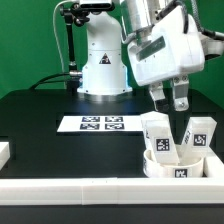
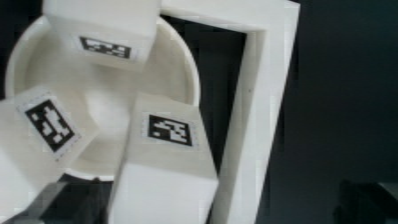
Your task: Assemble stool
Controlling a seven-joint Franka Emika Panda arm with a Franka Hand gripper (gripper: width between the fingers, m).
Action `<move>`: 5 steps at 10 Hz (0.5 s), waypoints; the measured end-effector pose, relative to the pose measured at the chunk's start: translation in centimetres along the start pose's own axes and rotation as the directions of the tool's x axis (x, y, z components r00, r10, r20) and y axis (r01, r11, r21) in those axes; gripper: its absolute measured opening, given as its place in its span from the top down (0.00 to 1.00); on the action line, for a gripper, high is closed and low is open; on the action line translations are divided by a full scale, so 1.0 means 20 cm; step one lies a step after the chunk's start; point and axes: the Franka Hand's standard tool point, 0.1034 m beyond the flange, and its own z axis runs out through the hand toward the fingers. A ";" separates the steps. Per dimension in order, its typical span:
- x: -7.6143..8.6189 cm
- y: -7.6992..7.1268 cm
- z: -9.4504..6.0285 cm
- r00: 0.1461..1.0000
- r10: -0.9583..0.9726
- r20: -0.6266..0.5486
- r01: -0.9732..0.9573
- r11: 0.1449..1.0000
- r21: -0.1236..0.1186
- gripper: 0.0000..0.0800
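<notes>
The white round stool seat [image 1: 157, 167] lies at the exterior view's lower right, in the corner of the border rails. White block legs with tags stand on it, one at the left [image 1: 158, 138] and one at the right [image 1: 200, 134]. My gripper [image 1: 170, 103] hangs just above and between them, its fingers apart and empty. In the wrist view the seat [image 2: 36, 70] carries three tagged legs: a near one [image 2: 169, 150], one beside it [image 2: 45, 125] and a far one [image 2: 107, 40]. My fingertips do not show clearly there.
The marker board [image 1: 100, 124] lies in the middle of the black table, in front of the robot base [image 1: 103, 70]. White border rails run along the front [image 1: 90, 190] and right edges; their corner shows in the wrist view [image 2: 270, 60]. A white piece [image 1: 5, 152] sits at the far left.
</notes>
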 end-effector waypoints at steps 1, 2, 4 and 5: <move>0.00 0.00 0.00 0.998 -0.064 -0.001 0.064 0.998 -0.002 0.19; 0.00 0.00 0.00 0.993 -0.116 -0.001 0.116 0.993 -0.002 0.19; 0.01 0.01 0.00 0.937 -0.349 -0.006 0.349 0.937 -0.010 0.19; 0.02 0.00 0.00 0.854 -0.519 -0.014 0.519 0.855 -0.020 0.19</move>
